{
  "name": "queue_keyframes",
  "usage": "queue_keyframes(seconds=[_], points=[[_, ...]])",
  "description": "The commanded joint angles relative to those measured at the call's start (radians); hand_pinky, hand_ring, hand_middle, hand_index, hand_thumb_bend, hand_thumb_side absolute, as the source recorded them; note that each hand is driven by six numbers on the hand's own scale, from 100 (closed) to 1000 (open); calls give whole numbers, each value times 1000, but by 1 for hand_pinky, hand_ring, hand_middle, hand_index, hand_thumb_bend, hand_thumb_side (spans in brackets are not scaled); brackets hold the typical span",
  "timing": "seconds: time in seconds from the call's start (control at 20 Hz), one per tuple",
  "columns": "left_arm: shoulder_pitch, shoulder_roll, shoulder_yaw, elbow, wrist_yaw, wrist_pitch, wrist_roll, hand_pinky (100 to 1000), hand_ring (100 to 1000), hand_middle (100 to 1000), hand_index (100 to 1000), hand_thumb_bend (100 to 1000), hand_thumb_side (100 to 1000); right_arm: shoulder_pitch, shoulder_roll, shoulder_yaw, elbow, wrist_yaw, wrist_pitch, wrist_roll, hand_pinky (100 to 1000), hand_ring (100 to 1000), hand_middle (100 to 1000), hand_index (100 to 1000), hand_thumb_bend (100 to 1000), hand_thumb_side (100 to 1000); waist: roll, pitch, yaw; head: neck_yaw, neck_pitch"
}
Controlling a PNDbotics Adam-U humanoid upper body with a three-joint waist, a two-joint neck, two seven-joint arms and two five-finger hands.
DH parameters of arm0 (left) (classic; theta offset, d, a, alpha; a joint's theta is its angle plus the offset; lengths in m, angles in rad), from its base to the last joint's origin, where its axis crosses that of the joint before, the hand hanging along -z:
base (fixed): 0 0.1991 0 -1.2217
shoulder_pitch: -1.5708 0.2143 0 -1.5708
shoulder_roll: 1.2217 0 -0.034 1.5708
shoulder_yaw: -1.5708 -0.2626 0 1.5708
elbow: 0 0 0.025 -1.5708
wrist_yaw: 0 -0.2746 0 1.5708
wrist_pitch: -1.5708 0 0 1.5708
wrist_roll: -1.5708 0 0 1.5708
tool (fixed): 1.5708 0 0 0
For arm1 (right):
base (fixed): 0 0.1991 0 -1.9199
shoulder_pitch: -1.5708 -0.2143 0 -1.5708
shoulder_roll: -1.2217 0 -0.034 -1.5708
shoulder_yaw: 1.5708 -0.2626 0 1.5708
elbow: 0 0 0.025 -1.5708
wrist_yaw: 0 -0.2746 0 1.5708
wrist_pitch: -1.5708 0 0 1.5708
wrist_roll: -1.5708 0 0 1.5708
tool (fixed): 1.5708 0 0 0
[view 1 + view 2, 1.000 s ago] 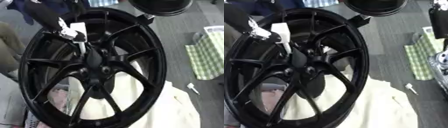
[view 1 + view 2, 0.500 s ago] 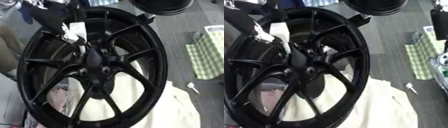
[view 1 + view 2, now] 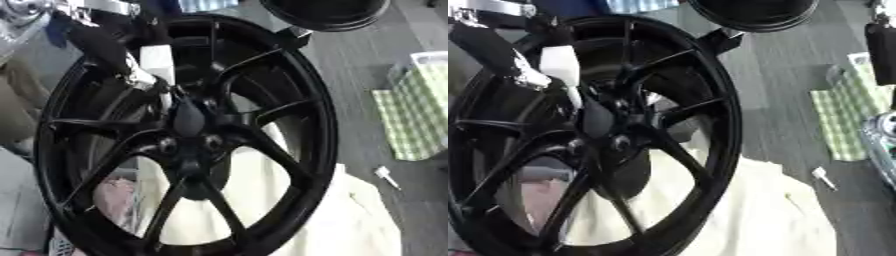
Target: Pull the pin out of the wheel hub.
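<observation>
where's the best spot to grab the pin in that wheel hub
Probably its upper end. The pin shows as a thin pale rod slanting up and left from the hub, between the spokes. The left hand is already there, so come from the upper left and pull along the pin's line.

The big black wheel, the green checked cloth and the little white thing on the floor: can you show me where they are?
wheel [image 3: 319, 125]: left eye view, on its right rim.
green checked cloth [image 3: 418, 117]: left eye view, on the middle of the cloth.
little white thing [image 3: 822, 177]: right eye view, on its middle.
</observation>
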Motion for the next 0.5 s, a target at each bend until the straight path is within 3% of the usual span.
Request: queue_keyframes(seconds=[0.05, 0.5], points=[[-14, 9, 19, 6, -12, 2, -9, 859, 850, 739, 850, 450, 505, -9, -17, -4, -18, -3, -6, -2, 519, 550, 550, 717, 100, 561, -2, -18, -1, 5, -15], [-10, 7, 29, 6, -10, 21, -9, 804, 761, 596, 767, 328, 408, -7, -13, -5, -18, -3, -9, -3, 521, 551, 551, 717, 100, 561, -6, -20, -1, 9, -17]])
